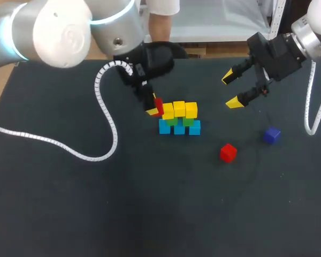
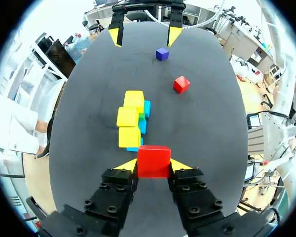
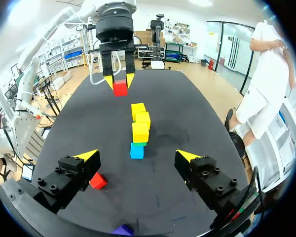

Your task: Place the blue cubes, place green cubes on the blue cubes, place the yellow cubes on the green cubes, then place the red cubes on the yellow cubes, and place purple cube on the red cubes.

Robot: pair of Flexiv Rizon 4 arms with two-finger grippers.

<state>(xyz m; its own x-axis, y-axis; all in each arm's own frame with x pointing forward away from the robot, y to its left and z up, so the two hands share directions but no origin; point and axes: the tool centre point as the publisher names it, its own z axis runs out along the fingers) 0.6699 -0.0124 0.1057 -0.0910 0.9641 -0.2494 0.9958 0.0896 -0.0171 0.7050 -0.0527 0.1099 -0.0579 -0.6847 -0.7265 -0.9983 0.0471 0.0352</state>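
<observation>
The left gripper (image 1: 155, 110) is clamped on a red cube (image 1: 159, 105), one yellow fingertip pressed to each side of it. It holds the cube at the left end of the stack, higher than the top layer. Whether the cube touches the nearest yellow one cannot be told.

The stack stands near the middle of the dark table (image 1: 69, 203). It has three blue cubes (image 1: 179, 128) in a row on the surface and green cubes (image 1: 172, 121) on top of them, only partly seen from above. Three yellow cubes (image 1: 179, 109) sit across the top, and no red cube rests on them yet.

The right gripper (image 1: 231, 90) hangs above the table's right side with its fingers spread wide and nothing between them. It is well apart from the stack.

Two pieces lie loose on the table. A second red cube (image 1: 228, 152) sits to the right of the stack and nearer the robot. The purple cube (image 1: 272, 134) is farther right, below the right gripper, and neither gripper touches these two.
</observation>
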